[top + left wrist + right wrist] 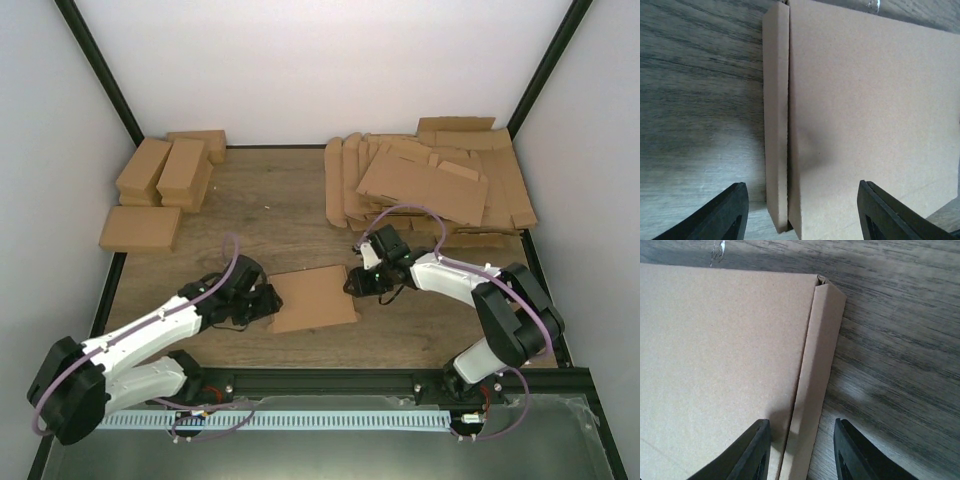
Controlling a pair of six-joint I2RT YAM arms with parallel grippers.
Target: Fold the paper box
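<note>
Two robot arms meet at the paper box [313, 298], which lies flat on the wooden worktop [250, 200] near its front edge, between the pair. The left tool [802, 183] is spread wide and grips nothing. Its black fingers stand either side of the narrow strip [776, 125] folded along the box's left edge, with part of the broad top panel also between them. The right tool [802, 422] is parted less widely, astride the matching strip on the box's right edge. Space shows on both sides of that strip and nothing is clamped, while its far corner gapes a little. Whether either tool's tips touch the cardboard or the worktop cannot be told. At the back right, well apart from the box, sits a loose heap of flat cardboard sheets [430, 185]. At the back left are several brick-shaped cardboard boxes [165, 172].
</note>
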